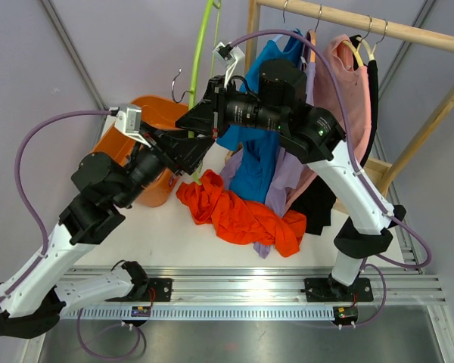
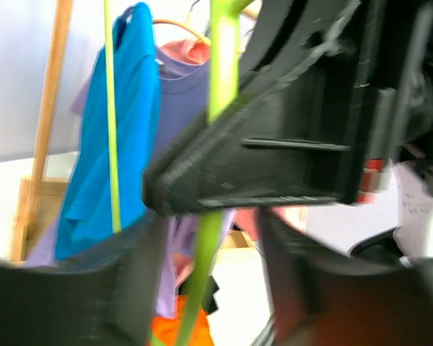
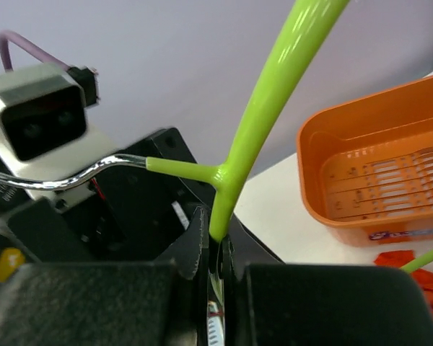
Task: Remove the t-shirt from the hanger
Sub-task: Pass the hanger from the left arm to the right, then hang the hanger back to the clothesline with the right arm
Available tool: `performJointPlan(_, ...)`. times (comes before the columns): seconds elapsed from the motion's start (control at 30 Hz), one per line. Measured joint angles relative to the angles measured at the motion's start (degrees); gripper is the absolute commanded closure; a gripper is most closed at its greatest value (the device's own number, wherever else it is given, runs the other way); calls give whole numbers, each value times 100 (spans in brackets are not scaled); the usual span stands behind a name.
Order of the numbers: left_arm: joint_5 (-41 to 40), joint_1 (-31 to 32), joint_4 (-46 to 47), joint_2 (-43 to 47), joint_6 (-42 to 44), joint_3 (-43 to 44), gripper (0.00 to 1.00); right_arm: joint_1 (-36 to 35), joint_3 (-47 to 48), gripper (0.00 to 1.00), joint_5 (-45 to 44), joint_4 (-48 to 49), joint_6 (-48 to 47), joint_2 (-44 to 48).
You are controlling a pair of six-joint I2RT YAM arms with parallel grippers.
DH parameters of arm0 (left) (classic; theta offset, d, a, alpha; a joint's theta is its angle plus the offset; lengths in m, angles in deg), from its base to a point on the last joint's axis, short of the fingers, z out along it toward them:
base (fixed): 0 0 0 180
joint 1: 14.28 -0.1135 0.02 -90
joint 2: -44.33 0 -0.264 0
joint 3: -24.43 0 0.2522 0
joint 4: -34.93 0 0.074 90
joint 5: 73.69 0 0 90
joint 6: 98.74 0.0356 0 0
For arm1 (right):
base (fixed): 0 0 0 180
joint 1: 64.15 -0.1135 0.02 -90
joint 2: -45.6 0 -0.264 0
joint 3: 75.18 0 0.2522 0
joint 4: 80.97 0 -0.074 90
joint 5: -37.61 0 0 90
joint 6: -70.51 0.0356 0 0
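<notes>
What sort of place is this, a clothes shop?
Probably a robotics lab test bench: left arm and right arm bolted to a metal rail, a wooden rack of shirts.

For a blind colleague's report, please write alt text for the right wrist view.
The right gripper is shut on a lime-green hanger close to its metal hook. Behind, an orange basket stands on the white table; a camera is at left.

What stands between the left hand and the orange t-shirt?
The green hanger, pinched in the right hand, crosses in front of the open left hand, and the right hand fills much of the left wrist view. The orange t-shirt lies heaped on the table below.
</notes>
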State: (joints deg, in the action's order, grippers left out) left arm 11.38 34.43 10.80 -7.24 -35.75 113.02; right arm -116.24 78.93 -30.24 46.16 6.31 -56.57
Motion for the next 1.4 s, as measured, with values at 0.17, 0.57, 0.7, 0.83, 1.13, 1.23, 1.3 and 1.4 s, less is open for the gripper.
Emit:
performJointPlan(0.17,22,4,-7,361,-39,-33,10,9,13,100,149,-236,-942,107)
performJointPlan(0.57,-210,4,-647,1832,431,-48,1,2055,269,100,1631,-914,-2664,1453)
performJointPlan(0.7,-334,4,-848,1978,520,-238,1,2559,44,100,1963,-1084,-3084,2396)
performJointPlan(0.83,-358,4,-1093,1939,584,-424,1,3029,-612,100,1998,-1342,-3641,3482)
performJointPlan(1.13,-284,4,-1246,1801,597,-616,1,3353,-2868,100,935,-1585,-4795,5132)
performJointPlan(1.23,-254,4,-1314,1799,590,-660,1,3493,-3432,100,433,-1722,-4994,5191)
performJointPlan(1.3,-234,4,-1368,1799,577,-697,1,3637,-3606,100,131,-1757,-5047,5248)
performJointPlan(1.4,-214,4,-1419,1797,562,-737,1,3803,-3851,100,-162,-1735,-5025,5438)
